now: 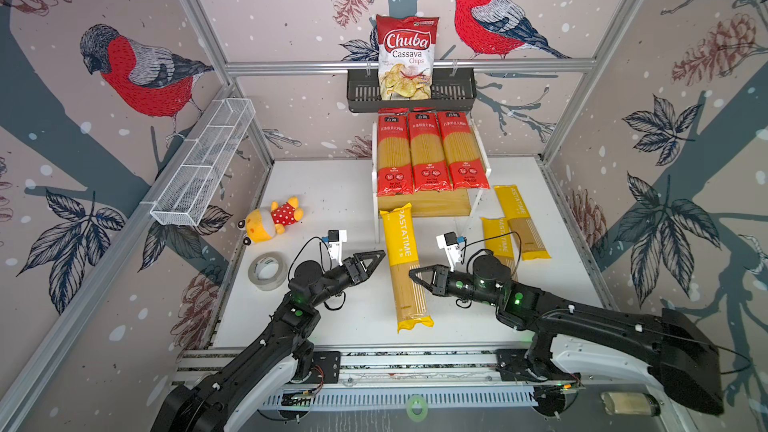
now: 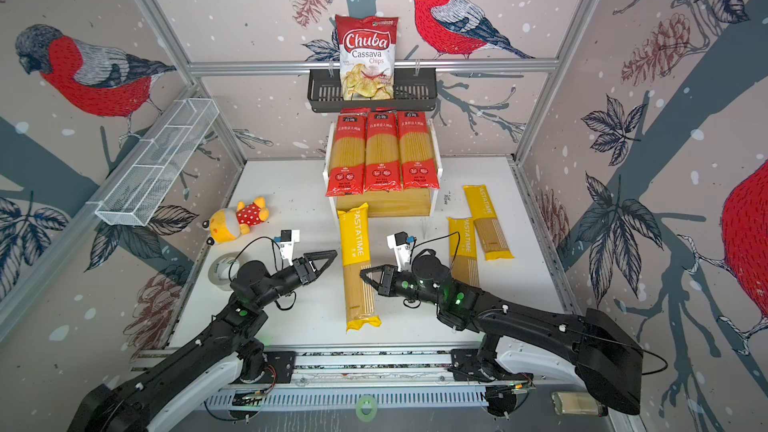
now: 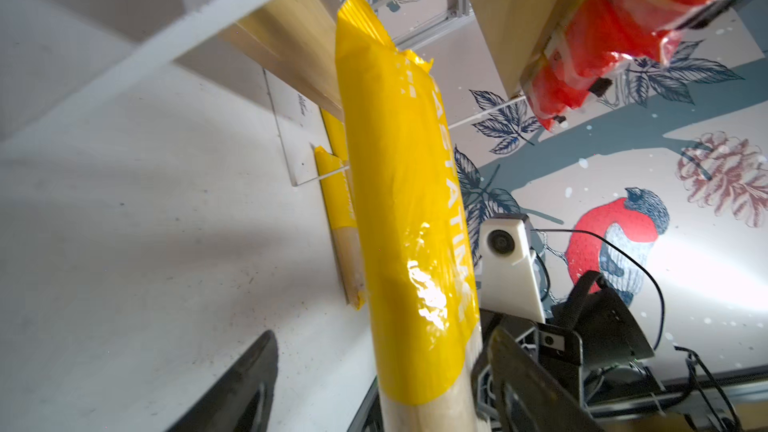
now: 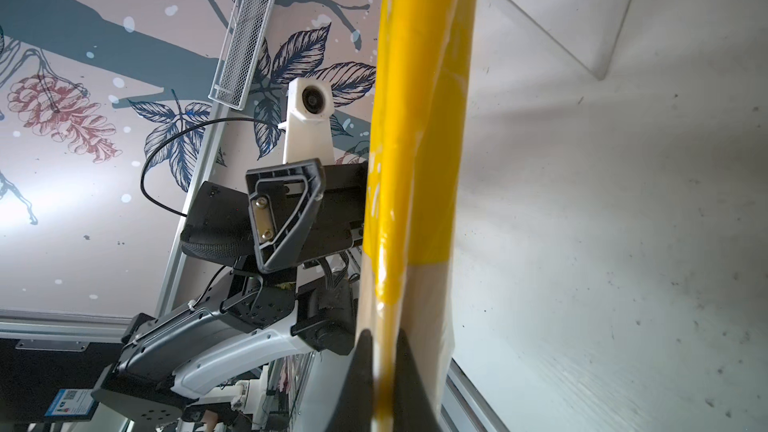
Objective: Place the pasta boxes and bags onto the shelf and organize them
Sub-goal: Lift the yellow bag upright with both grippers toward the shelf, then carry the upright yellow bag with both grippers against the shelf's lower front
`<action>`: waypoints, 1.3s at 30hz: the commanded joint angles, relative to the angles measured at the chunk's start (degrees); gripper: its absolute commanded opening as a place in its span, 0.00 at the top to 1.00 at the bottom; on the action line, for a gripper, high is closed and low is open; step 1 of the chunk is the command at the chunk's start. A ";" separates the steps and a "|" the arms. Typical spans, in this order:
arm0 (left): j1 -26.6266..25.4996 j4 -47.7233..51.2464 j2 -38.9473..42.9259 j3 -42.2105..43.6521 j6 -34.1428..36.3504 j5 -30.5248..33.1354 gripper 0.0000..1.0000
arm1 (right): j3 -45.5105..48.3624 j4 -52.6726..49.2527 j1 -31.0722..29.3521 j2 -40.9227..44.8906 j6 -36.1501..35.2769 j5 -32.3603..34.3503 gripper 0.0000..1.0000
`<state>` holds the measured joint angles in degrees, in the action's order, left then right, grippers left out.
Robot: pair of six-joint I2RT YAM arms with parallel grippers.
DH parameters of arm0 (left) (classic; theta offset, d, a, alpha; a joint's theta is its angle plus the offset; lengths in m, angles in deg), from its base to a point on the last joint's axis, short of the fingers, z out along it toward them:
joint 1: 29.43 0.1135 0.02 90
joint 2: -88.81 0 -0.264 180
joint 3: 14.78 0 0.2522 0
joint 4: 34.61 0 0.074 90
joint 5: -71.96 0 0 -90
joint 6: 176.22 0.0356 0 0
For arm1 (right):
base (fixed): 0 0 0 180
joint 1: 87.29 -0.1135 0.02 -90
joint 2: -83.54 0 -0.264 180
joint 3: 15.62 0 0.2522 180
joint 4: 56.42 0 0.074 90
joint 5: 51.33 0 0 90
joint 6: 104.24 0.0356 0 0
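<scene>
1. yellow flat PASTATIME spaghetti pack (image 1: 405, 268): lies straight out in front of the two-tier shelf of light wooden boards on white frames (image 1: 432, 205). Its long axis runs square to the shelf front. The far end is at the front edge of the lower board, the near end points away from the shelf. Can't tell if the far end rests on the board.
2. left tool (image 1: 380, 255): on the pack's left flank, just in front of the shelf. Jaws stand wide, and the left wrist view shows one finger (image 3: 249, 384) clear of the film, so it holds nothing.
3. right tool (image 1: 412, 274): on the pack's right flank, a bit further from the shelf than the left tool. Jaws are narrow. In the right wrist view the fingers (image 4: 361, 371) look pinched on the pack's side seam.
4. Key relation: both tools bracket the same pack across its short axis, and the shelf is dead ahead along the long axis. Likely next step is a push or lift lengthwise onto the lower board, carried by the right arm since it has the grip.
5. three red clear-window spaghetti packs (image 1: 428, 151): side by side on the shelf's upper board, overhanging its front.
6. two more yellow PASTATIME packs (image 1: 519, 222): on the white bench (image 1: 332, 317), right of the shelf, nearer the right arm.
</scene>
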<state>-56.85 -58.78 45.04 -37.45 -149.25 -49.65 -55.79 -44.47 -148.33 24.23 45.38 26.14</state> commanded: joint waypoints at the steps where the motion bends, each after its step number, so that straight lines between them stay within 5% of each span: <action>1: -2.31 -9.96 -2.94 -1.73 -0.13 0.80 0.22 | -1.46 11.20 0.30 -0.61 -2.71 0.41 1.00; 10: -5.62 -17.89 -14.09 -6.81 -0.10 -0.02 0.38 | -2.27 17.30 1.86 -3.80 -1.29 -1.26 1.00; 16: -5.63 -18.46 -16.16 -8.21 -0.44 1.18 0.66 | 0.61 18.91 3.28 -3.41 1.53 0.07 0.98; 26: -5.67 -19.59 -18.80 -10.71 -2.74 3.66 0.89 | 4.70 19.45 3.19 -1.85 3.23 3.35 0.90; 29: -5.69 -20.42 -19.26 -10.70 -3.87 5.85 0.93 | 5.48 17.85 2.90 -1.49 3.23 4.87 0.80; 34: -5.63 -21.54 -20.44 -11.34 -4.47 9.41 0.95 | 9.19 18.12 1.38 0.08 4.03 7.16 0.47; 39: -5.65 -25.01 -23.38 -13.25 -6.56 10.34 0.95 | 11.84 18.14 -1.23 0.37 4.71 10.30 0.36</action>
<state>-62.54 -71.26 22.38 -49.25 -153.73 -40.23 -44.67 -29.02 -148.52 24.62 49.16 33.77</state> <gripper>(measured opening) 0.169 0.632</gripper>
